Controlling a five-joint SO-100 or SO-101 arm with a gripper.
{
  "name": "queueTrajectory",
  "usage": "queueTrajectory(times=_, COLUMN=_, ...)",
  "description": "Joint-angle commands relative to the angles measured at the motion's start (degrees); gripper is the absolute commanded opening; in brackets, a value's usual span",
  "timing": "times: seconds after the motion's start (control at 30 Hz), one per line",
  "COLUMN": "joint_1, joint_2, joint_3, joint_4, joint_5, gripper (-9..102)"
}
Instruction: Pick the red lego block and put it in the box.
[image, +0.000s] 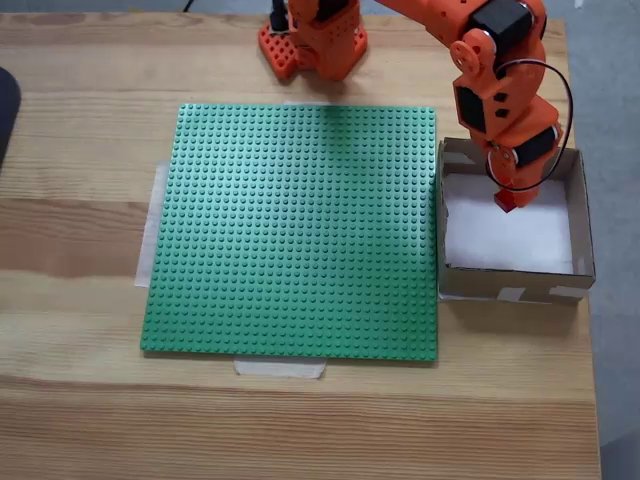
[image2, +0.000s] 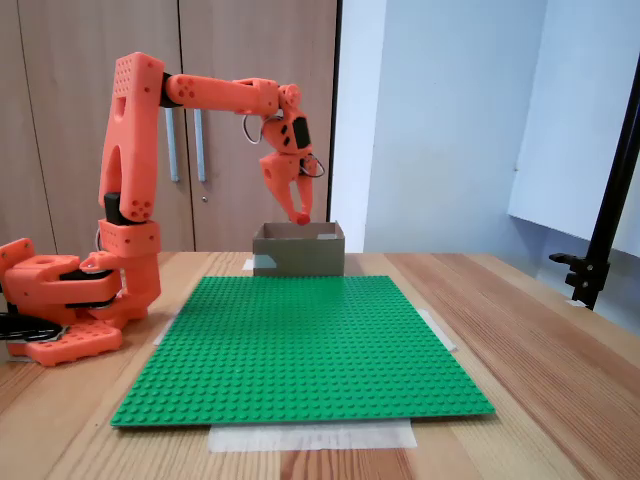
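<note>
The tool (image: 507, 200) pinches the red lego block (image: 506, 201) above the box (image: 578, 225), near its far wall. Risk: if released here, the block may bounce off the wall onto the table (image: 80, 120).

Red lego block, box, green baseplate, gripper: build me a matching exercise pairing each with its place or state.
Things:
1. red lego block
2. box
3. green baseplate
4. gripper

Places or states:
A. taped flat on the wooden table
B. held between the fingertips, above the box
C. beside the baseplate's edge, white bottom bare
D. pointing down over the box, shut on something red

Pairs: 1-B, 2-C, 3-A, 4-D
</note>
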Motion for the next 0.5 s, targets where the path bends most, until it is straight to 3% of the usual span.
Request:
queueTrajectory(times=0.0, joint_1=-0.35, joint_2=0.44, joint_3=-2.9, joint_4=0.35, joint_5=-0.79, gripper=10)
queueTrajectory(times=0.47, joint_1=-0.53, joint_2=0.88, joint_3=-2.46, joint_4=0.53, joint_5=-1.05, gripper=15)
